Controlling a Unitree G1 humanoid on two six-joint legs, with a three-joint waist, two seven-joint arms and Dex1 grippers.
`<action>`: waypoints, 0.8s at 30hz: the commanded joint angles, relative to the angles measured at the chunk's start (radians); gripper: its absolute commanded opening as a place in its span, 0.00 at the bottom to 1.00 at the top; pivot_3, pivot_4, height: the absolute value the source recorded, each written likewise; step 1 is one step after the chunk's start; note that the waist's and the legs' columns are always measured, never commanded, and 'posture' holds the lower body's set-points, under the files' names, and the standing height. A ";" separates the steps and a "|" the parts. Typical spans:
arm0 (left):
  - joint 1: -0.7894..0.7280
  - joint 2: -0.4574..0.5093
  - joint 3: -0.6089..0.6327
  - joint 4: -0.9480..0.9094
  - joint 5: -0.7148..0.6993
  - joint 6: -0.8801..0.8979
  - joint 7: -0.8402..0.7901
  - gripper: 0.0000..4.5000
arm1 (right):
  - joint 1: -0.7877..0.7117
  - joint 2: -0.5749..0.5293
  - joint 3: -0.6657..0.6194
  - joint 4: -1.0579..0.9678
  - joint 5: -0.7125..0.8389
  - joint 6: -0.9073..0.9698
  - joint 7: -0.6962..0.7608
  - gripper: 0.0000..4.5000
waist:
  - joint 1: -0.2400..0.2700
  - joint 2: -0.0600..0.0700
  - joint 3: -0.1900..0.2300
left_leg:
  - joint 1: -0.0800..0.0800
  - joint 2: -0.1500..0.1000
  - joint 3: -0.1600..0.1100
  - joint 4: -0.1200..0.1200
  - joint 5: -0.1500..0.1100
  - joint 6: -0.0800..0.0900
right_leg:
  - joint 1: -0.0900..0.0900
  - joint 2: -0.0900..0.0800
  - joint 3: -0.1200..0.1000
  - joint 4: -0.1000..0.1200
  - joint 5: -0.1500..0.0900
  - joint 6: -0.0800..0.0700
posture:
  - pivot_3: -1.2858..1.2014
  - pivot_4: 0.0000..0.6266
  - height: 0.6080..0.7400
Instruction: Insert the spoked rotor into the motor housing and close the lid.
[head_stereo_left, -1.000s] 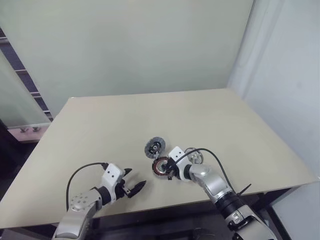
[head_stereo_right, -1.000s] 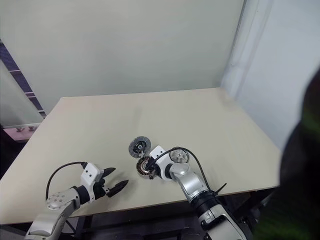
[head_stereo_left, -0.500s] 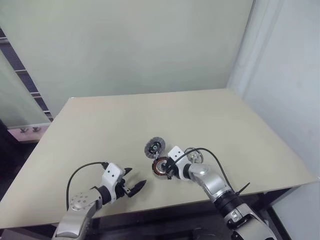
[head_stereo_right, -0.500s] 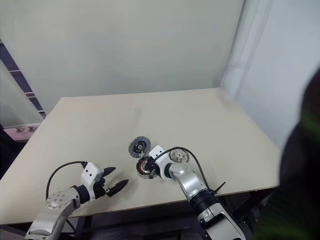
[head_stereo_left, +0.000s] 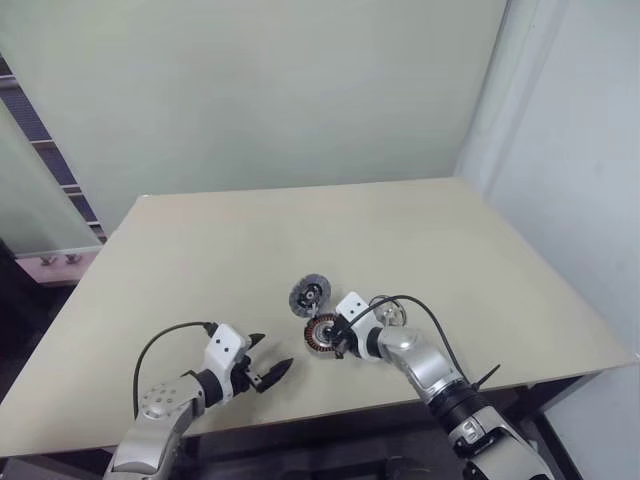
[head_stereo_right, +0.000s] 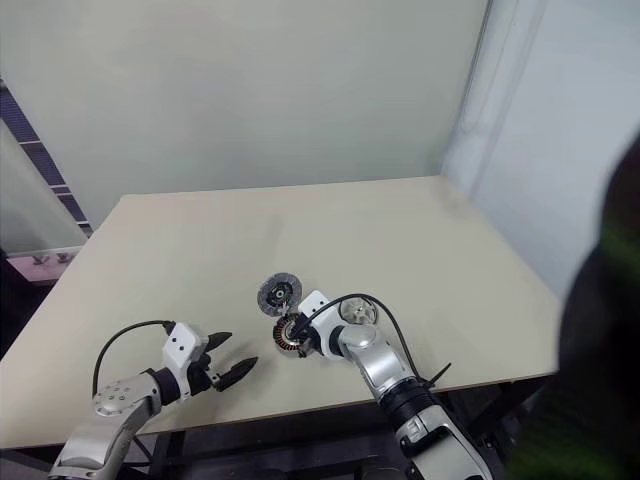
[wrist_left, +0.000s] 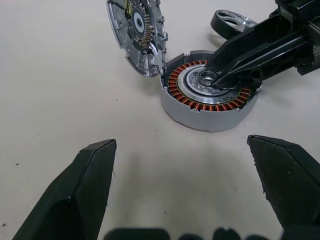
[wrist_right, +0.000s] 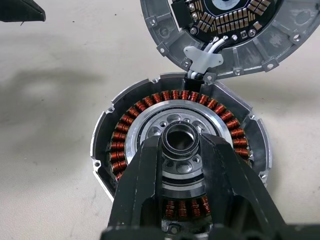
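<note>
While steadying the motor housing near the front edge of the table, pinching its centre with the right gripper, probably against sliding. Holding the left gripper spread apart and empty, well to the side, likely waiting. Leaving the spoked rotor flat just behind the right gripper, not yet inserted. From the left wrist, showing the lid standing tilted open at the housing's rim, exposing the windings. From the right wrist, pressing both fingers against the metallic hub.
</note>
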 joint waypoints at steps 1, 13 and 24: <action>-0.019 0.005 0.011 -0.024 0.001 -0.026 0.002 1.00 | -0.008 -0.001 0.004 -0.014 -0.010 0.006 0.006 0.18 | 0.000 0.000 0.000 | 0.000 0.000 0.000 0.000 0.000 0.000 | 0.000 0.000 0.000 0.000 0.000 0.000 | 0.52 0.00 1.00; -0.017 0.007 0.013 -0.026 -0.001 -0.024 0.003 1.00 | -0.004 -0.002 0.013 -0.009 -0.016 0.013 0.009 0.18 | 0.000 0.000 0.000 | 0.001 0.000 0.000 0.000 0.000 0.000 | 0.001 0.000 0.000 0.000 0.000 0.000 | 0.52 0.00 1.00; -0.020 0.006 0.013 -0.024 -0.001 -0.026 0.002 1.00 | 0.002 0.008 0.012 -0.002 -0.017 0.011 -0.001 0.18 | 0.000 0.000 0.000 | 0.001 0.000 0.000 0.000 0.000 0.000 | 0.001 0.000 0.000 0.000 0.000 0.000 | 0.52 0.00 1.00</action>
